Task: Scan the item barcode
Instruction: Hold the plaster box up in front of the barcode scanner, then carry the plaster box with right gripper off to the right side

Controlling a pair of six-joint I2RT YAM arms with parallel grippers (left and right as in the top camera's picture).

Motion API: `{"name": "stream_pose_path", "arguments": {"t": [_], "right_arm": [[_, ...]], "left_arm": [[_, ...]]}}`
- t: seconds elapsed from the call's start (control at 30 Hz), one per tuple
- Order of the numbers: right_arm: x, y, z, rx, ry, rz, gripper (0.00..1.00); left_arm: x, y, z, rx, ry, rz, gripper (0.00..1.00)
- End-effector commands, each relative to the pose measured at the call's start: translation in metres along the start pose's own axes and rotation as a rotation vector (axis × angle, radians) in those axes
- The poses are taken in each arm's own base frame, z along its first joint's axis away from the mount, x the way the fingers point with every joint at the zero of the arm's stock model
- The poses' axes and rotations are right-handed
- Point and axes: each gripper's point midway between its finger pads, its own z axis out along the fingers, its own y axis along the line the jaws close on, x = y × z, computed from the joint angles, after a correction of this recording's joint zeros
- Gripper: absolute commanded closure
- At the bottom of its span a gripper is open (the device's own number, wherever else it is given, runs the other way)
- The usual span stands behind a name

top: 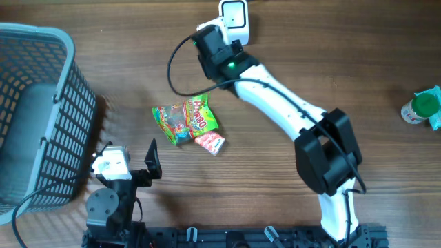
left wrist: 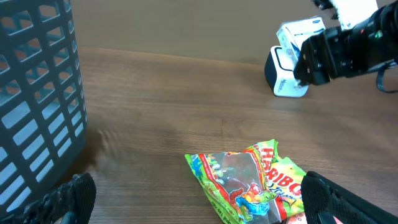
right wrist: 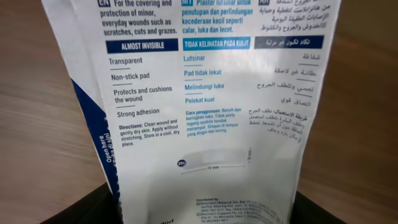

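My right claw (right wrist: 205, 210) pinches the flat white, blue-printed plaster pack (right wrist: 211, 93) by its lower end. It is held up over the far part of the wooden worktop (top: 331, 55), beside the small white scanner (top: 234, 14). The pack looks light, thin, slick and easily creased, so I'd grip only the edges. My left claw (left wrist: 196, 186) is spread and empty.

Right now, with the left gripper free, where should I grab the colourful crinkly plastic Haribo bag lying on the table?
Probably the edge of the colourful Haribo bag facing the grey plastic basket, coming straight down: it lies flat, so only a puckered edge offers a pinch, and the small red packet crowds the opposite corner.
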Motion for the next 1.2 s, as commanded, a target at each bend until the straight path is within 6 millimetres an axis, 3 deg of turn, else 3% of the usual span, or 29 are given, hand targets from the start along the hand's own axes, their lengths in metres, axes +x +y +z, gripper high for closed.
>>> {"name": "stream_pose_path", "arguments": {"t": [0.0, 0.1, 0.23, 0.33, 0.47, 0.63, 0.83, 0.9, 0.93, 1.0, 1.1, 1.17], "right_arm": [[-0.021, 0.027, -0.006, -0.337, -0.007, 0.173, 0.29], [-0.053, 0.017, -0.01, -0.59, -0.058, 0.351, 0.29], [-0.075, -0.008, -0.006, -0.752, -0.075, 0.561, 0.29], [-0.073, -0.018, 0.012, -0.831, -0.05, 0.672, 0.28], [-0.068, -0.002, 0.031, -1.044, -0.014, 0.757, 0.29], [-0.044, -0.001, 0.063, -1.053, 0.055, 0.845, 0.3], [-0.046, -0.009, 0.063, -1.071, 0.03, 0.831, 0.3], [-0.046, -0.018, 0.062, -1.08, 0.029, 0.825, 0.34], [-0.045, -0.023, 0.059, -1.1, 0.011, 0.781, 0.43], [-0.044, -0.037, 0.054, -1.115, -0.012, 0.72, 0.46], [-0.041, -0.074, 0.053, -1.059, -0.012, 0.743, 0.46], [-0.04, -0.112, 0.048, -1.02, -0.016, 0.775, 0.46]], "left_arm": [[0.001, 0.002, 0.0, -0.01, -0.004, -0.005, 0.0], [0.001, 0.002, 0.0, -0.01, -0.004, -0.005, 0.0], [0.001, 0.002, 0.0, -0.01, -0.004, -0.005, 0.0], [0.001, 0.002, 0.0, -0.01, -0.004, -0.005, 0.0], [0.001, 0.002, 0.0, -0.01, -0.004, -0.005, 0.0], [0.001, 0.002, 0.0, -0.01, -0.004, -0.005, 0.0], [0.001, 0.002, 0.0, -0.01, -0.004, -0.005, 0.0], [0.001, 0.002, 0.0, -0.01, -0.004, -0.005, 0.0], [0.001, 0.002, 0.0, -0.01, -0.004, -0.005, 0.0], [0.001, 0.002, 0.0, -0.01, -0.004, -0.005, 0.0], [0.001, 0.002, 0.0, -0.01, -0.004, -0.005, 0.0], [0.001, 0.002, 0.0, -0.01, -0.004, -0.005, 0.0]]}}
